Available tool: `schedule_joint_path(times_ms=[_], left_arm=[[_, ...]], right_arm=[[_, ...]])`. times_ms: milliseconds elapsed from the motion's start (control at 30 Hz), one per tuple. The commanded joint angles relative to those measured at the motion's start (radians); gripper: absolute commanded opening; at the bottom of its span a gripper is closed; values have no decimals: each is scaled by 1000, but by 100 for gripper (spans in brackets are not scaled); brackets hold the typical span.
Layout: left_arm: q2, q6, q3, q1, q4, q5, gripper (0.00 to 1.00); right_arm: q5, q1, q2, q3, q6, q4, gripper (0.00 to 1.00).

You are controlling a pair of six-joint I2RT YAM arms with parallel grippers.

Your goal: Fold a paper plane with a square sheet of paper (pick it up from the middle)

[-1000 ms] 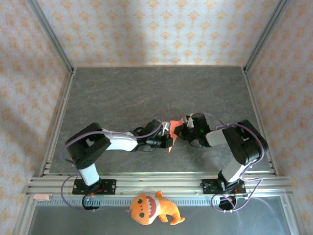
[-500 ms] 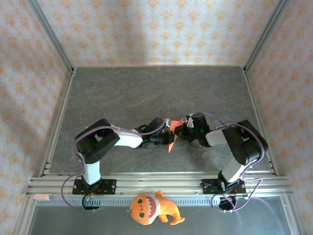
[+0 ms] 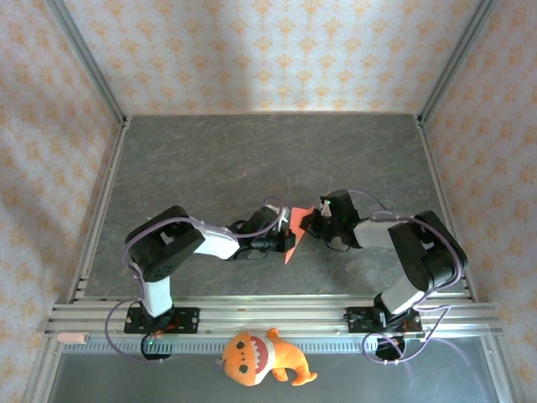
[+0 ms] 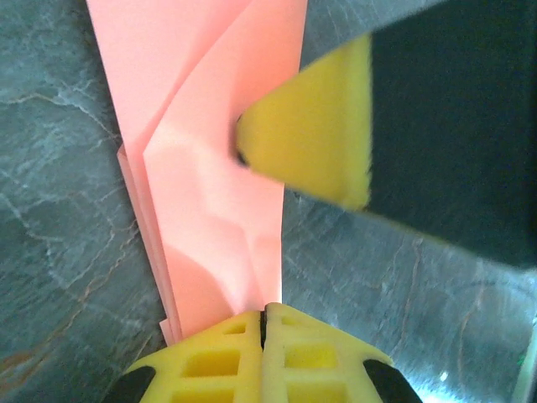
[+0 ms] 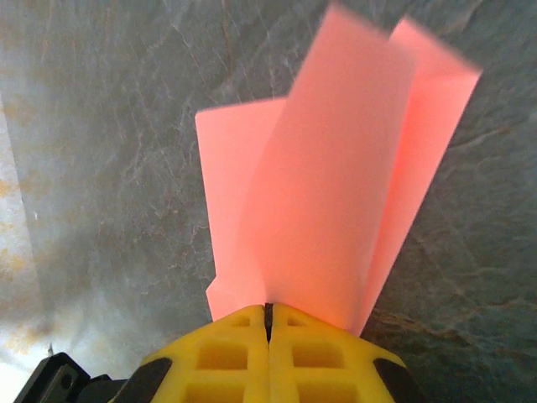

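Note:
The square sheet of paper (image 3: 290,245) is red-pink and partly folded, with several creased layers, and it is held above the dark table between both grippers. My left gripper (image 3: 284,234) comes at it from the left and is shut on its lower edge (image 4: 264,312); the folded layers (image 4: 210,168) run away from the fingertips. My right gripper (image 3: 307,221) comes from the right and is shut on another edge (image 5: 268,312), with the sheet (image 5: 336,185) fanning out beyond it. In the left wrist view, one yellow fingertip of the right gripper (image 4: 310,126) presses against the paper.
An orange plush toy (image 3: 256,357) lies in front of the rail (image 3: 268,315) near the arm bases. The grey stone-pattern table (image 3: 252,159) stretches behind the grippers, bounded by metal frame posts and patterned walls.
The left arm's elbow has swung right and its gripper has come down a little. The paper's lower tip has shifted slightly left. Both grippers stay shut on the paper.

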Motion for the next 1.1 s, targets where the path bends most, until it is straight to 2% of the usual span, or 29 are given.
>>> schedule_joint_path(times_ms=[0, 233, 467, 567, 733, 1067], left_arm=[[39, 112, -71, -3, -365, -32, 0], [51, 125, -69, -2, -372, -28, 0], [62, 121, -69, -3, -362, -40, 0], [63, 115, -105, -1, -303, -35, 0], [111, 127, -112, 1, -283, -20, 0], [125, 129, -127, 1, -287, -41, 0]], right_arm=[[89, -8, -63, 15, -32, -54, 0], [-27, 26, -85, -38, -1, 71, 0], [29, 53, 29, -12, -48, 29, 0], [77, 27, 87, 11, -89, -18, 0], [3, -33, 124, 22, -80, 26, 0], [17, -80, 142, 107, -125, -59, 0]])
